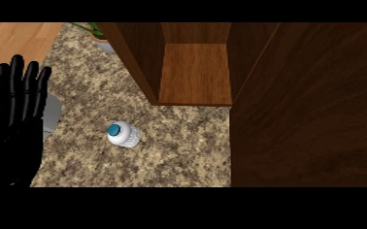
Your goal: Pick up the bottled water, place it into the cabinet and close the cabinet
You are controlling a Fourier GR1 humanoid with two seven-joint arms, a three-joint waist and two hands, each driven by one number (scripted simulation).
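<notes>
Bottled water (123,135) stood upright on the granite worktop (179,155), out in the open, just in front of the open cabinet (195,73). Seen from above: blue cap, white ribbed body. I judged it light, fairly stiff but smooth, likely to slip or tip if nudged at the cap; best taken round the body below the cap. My left robot hand (22,106) rested at the left edge, fingers straight and spread, holding nothing. Right one not in view. Cabinet door (301,111) hung open at right, its edge well clear of the bottle. Free worktop lay left and ahead; shelf floor bare.
</notes>
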